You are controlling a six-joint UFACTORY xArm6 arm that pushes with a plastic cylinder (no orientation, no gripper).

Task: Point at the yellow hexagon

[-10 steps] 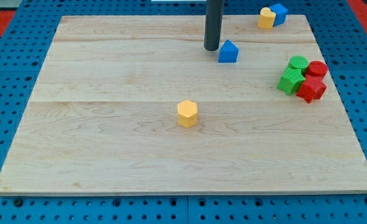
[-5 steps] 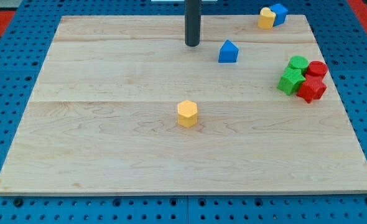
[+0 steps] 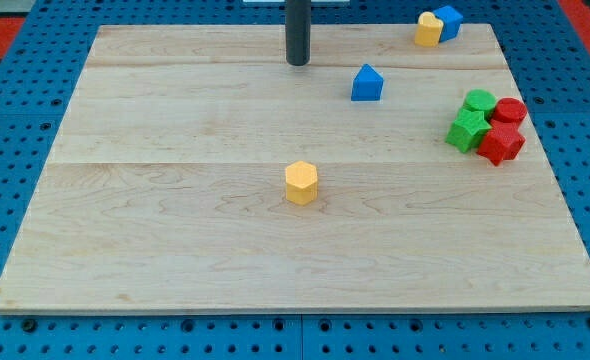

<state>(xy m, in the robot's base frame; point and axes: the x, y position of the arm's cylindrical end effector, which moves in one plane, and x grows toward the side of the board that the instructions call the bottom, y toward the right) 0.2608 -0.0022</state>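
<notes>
My tip (image 3: 297,63) sits near the view's top of the wooden board (image 3: 175,250), a bare rod end with nothing held and touching no block. Blue house-shaped block (image 3: 367,83) lies to the tip's right, apart from it. Yellow hexagon (image 3: 301,183) stands alone near board centre, well below the tip and almost straight under it in the view. Top right corner: small yellow block (image 3: 428,29) touching a blue block (image 3: 447,21). Right edge: tight cluster of two green blocks (image 3: 469,127) and two red blocks (image 3: 503,138), shapes hard to make out. Blue pegboard (image 3: 5,150) surrounds the board.
</notes>
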